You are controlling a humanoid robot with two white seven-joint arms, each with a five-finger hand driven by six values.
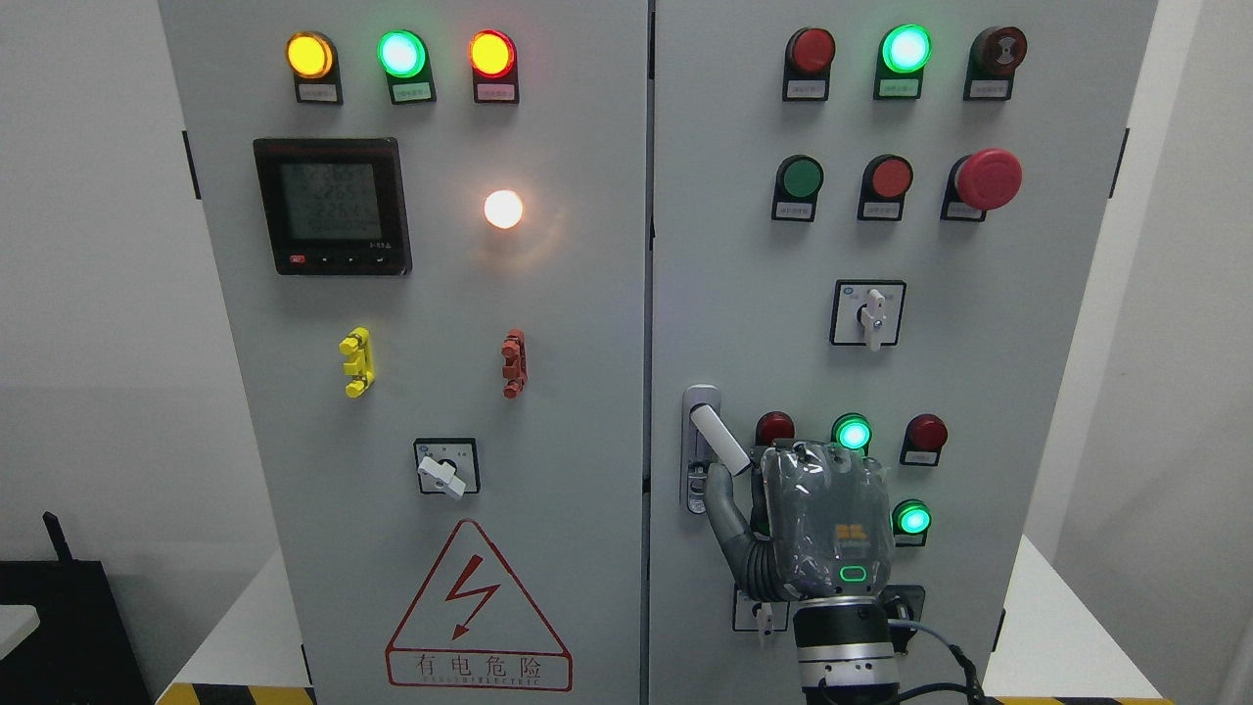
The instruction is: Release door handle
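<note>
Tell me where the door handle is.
In the head view, the door handle sits at the right door's left edge, below centre, with the right robot hand just beside it.

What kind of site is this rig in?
Likely an electrical test or training room: a grey control cabinet with lit indicator lamps, a high-voltage warning triangle, and the right robot hand at the door handle.

pilot lamps (pixel 852 432) crowding hand (pixel 798 509); rotary switch and lamps above

Bright, even light, sharp focus; glare around the white lamp (pixel 503 209).
</note>
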